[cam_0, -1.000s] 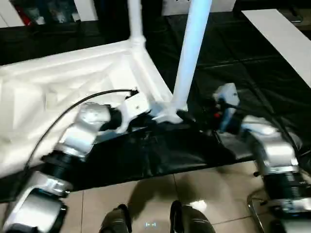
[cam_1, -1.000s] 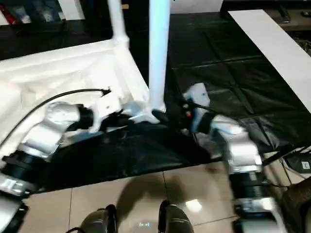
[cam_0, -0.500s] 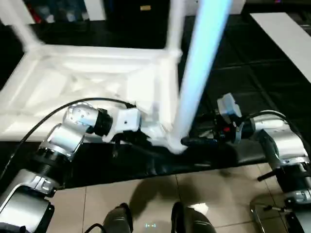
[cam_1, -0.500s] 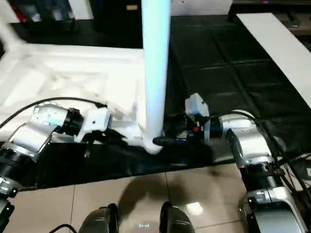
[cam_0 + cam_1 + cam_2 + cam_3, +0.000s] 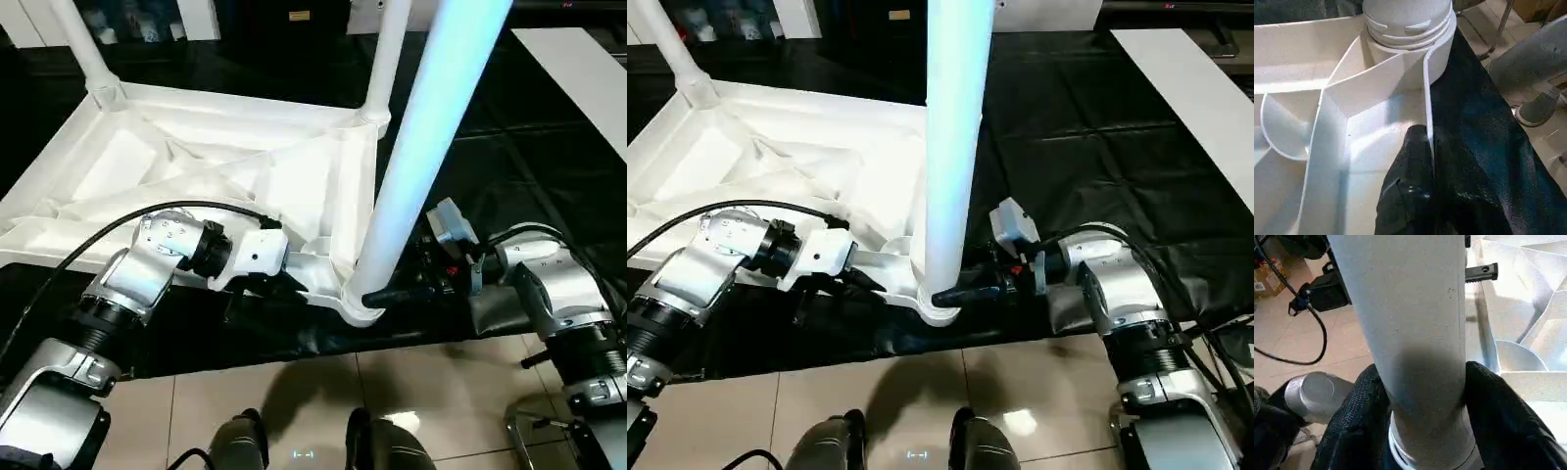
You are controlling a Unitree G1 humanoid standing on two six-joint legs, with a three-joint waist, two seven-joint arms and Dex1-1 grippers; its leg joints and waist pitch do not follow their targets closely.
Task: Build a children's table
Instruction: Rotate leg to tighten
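The children's table (image 5: 225,166) lies upside down on the black-covered work table (image 5: 509,147), ribbed underside up. Two legs stand in the far sockets, one on the left (image 5: 83,49) and one on the right (image 5: 387,49). A third leg (image 5: 421,166) rises from the near corner socket (image 5: 358,308). My left gripper (image 5: 1425,161) is shut on the thin rim of the top beside that socket, also visible from the head (image 5: 279,284). My right gripper (image 5: 1422,406) is shut around the base of the near leg, one black finger (image 5: 397,292) lying across it.
The near corner sits close to the work table's front edge, with tiled floor (image 5: 460,382) and my feet (image 5: 304,446) below. A white panel (image 5: 578,69) lies at the far right. A black cable (image 5: 88,245) loops over my left forearm.
The children's table has turned and slid, bringing the far left leg and more of the top into view. Both grippers stay at the near corner, on the rim and the leg.
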